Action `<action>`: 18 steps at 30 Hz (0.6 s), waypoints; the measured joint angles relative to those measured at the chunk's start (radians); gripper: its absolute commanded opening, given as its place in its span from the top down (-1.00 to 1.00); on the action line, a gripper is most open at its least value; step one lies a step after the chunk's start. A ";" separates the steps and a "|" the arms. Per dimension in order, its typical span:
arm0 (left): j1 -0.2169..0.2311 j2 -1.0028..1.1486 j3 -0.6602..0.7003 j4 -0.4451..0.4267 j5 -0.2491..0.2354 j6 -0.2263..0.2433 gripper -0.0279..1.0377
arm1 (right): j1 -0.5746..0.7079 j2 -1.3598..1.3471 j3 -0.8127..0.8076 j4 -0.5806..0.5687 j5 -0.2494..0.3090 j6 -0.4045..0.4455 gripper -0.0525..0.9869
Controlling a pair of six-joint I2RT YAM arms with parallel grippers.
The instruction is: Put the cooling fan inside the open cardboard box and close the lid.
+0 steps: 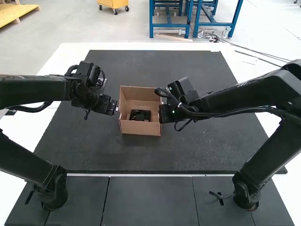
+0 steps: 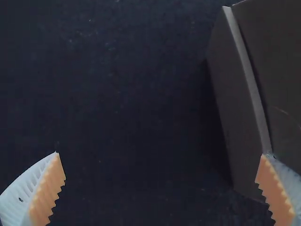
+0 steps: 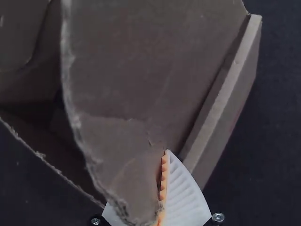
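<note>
An open brown cardboard box (image 1: 139, 126) sits mid-mat, and the black cooling fan (image 1: 140, 115) lies on its floor. My left gripper (image 1: 112, 106) is at the box's left side. In the left wrist view it (image 2: 160, 197) is open, its ribbed fingers (image 2: 44, 190) far apart, and one pad rests by the box's flap (image 2: 242, 108). My right gripper (image 1: 162, 113) is at the box's right wall. In the right wrist view it (image 3: 157, 197) is shut on the right flap (image 3: 141, 84), a white finger (image 3: 183, 193) pressing the cardboard, which hides the other finger.
The box stands on a black mat (image 1: 202, 141) over a white table (image 1: 51, 61). Open mat lies in front of and behind the box. Both arms reach in from the sides, close to the box walls.
</note>
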 measured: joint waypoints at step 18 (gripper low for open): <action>0.102 -0.096 0.029 -0.027 0.000 0.035 -0.86 | 0.015 -0.010 0.137 -0.181 -0.096 0.001 -0.85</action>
